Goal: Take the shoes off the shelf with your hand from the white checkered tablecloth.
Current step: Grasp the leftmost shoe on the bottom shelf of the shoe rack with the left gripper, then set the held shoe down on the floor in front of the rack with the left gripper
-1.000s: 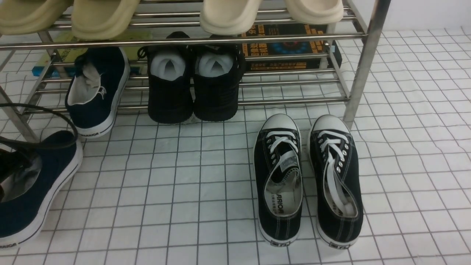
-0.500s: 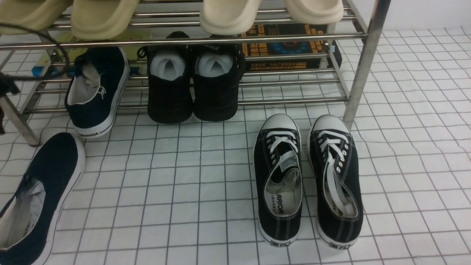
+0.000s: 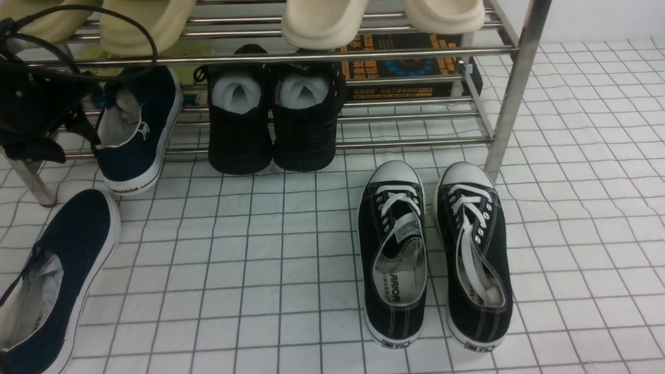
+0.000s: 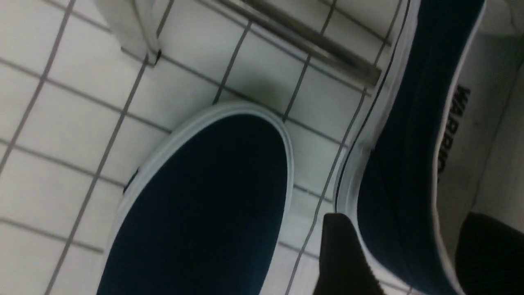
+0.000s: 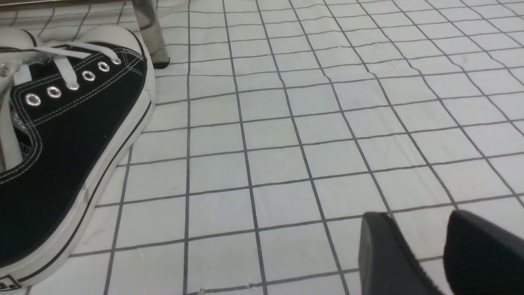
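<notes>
One navy slip-on shoe (image 3: 137,130) rests on the bottom tier of the silver shelf (image 3: 415,141), its heel hanging over the front tube. Its mate (image 3: 57,275) lies on the white checkered tablecloth (image 3: 260,259) at the lower left. My left gripper (image 3: 78,132), black with a looping cable, is beside the shelved shoe. In the left wrist view my left gripper (image 4: 413,246) is open and straddles that shoe's side wall (image 4: 401,164), with one finger (image 4: 344,254) outside and the other inside. My right gripper (image 5: 425,241) is open and empty, low over the cloth.
Black lace-up sneakers (image 3: 431,254) stand on the cloth right of centre. Black shoes stuffed with white paper (image 3: 273,124) sit on the bottom tier beside the navy shoe. Beige slippers (image 3: 322,21) are on the upper tier. A dark box (image 3: 405,67) lies behind the shelf, and a shelf leg (image 3: 511,88) stands at the right.
My left gripper let go of the navy shoe on the cloth at the lower left. It rose and moved forward to the navy shoe on the shelf. The right side is unchanged.
</notes>
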Controlling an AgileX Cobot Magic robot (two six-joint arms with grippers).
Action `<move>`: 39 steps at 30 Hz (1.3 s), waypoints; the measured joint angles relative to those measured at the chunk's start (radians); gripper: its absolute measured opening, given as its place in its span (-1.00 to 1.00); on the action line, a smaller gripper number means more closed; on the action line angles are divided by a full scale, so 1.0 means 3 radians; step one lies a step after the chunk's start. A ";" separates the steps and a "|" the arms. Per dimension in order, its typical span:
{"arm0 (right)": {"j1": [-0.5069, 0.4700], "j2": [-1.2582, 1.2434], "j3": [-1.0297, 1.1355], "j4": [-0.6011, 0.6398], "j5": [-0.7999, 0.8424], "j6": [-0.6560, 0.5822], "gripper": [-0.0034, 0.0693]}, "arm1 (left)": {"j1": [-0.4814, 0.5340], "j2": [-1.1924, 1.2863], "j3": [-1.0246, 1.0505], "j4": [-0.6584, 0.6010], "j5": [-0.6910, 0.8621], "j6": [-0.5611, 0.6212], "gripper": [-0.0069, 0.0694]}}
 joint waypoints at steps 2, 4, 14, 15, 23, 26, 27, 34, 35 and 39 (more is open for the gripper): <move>0.0000 0.0000 0.0000 0.0000 0.0000 0.0000 -0.24 | -0.0023 0.0127 -0.0087 -0.0004 -0.0142 0.0010 0.24; 0.0000 0.0000 0.0000 0.0000 0.0000 0.0000 -0.24 | -0.0053 0.0193 -0.0097 -0.0004 -0.0227 0.0010 0.24; 0.0000 0.0000 0.0000 0.0000 0.0000 0.0000 -0.24 | -0.0170 0.0449 -0.0109 0.0072 -0.0552 0.0013 0.05; 0.0000 0.0000 0.0000 0.0000 0.0000 0.0000 -0.24 | -0.0170 0.0457 -0.0114 0.0130 -0.0552 0.0013 -0.11; 0.0000 0.0000 0.0000 0.0000 0.0000 0.0000 -0.24 | -0.0170 0.0318 -0.0117 0.0321 -0.0171 0.0010 -0.74; 0.0000 0.0000 0.0000 0.0000 0.0000 0.0000 -0.24 | -0.0170 0.0107 -0.0114 0.0463 0.0243 -0.0025 -0.75; 0.0000 0.0000 0.0000 0.0000 0.0000 0.0000 -0.24 | -0.0170 -0.0017 -0.0114 0.0523 0.0399 -0.0052 -0.75; 0.0000 0.0000 0.0000 0.0000 0.0000 0.0000 -0.24 | -0.0194 -0.0634 0.0148 0.0570 0.1038 -0.0146 -0.75; 0.0000 0.0000 0.0000 0.0000 0.0000 0.0000 -0.24 | -0.0200 -0.0634 0.0170 0.0570 0.1038 -0.0151 -0.75; 0.0000 0.0000 0.0000 0.0000 0.0000 0.0000 -0.24 | -0.0521 -0.0801 0.0743 0.0581 0.0889 -0.0167 -0.75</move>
